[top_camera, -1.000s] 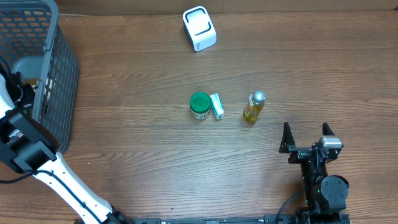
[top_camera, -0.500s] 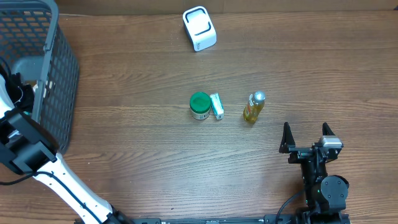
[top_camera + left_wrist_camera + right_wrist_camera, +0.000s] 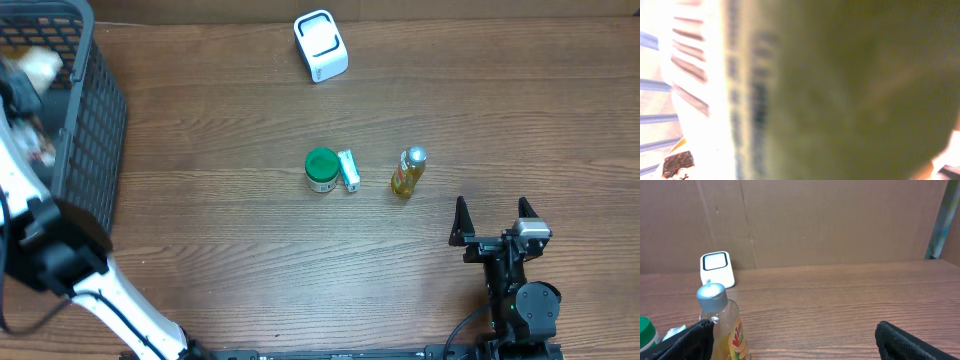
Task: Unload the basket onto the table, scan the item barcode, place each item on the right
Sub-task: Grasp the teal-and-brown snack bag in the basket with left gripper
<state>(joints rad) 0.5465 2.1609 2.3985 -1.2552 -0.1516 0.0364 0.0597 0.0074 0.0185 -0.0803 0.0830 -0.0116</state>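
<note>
At the far left my left gripper [image 3: 25, 85] is over the dark mesh basket [image 3: 98, 130], shut on a pale item [image 3: 42, 66]. That item [image 3: 840, 90] fills the left wrist view as a blur, olive with a white edge carrying dark barcode-like stripes [image 3: 690, 65]; the fingers themselves are hidden there. The white scanner [image 3: 321, 46] sits at the table's far middle and also shows in the right wrist view as the white scanner [image 3: 716, 268]. My right gripper [image 3: 490, 222] rests open at the near right, nothing between its fingers [image 3: 690, 340].
On the table's middle stand a green-lidded jar [image 3: 321, 169], a small white and green pack [image 3: 348, 170] and a bottle of yellow liquid [image 3: 407, 172]. The bottle [image 3: 720, 325] stands just ahead of my right gripper's left finger. A cardboard wall backs the table.
My left gripper has closed inside the basket and lifted toward the far side with the pale item. The right arm and the things on the table have not moved.
</note>
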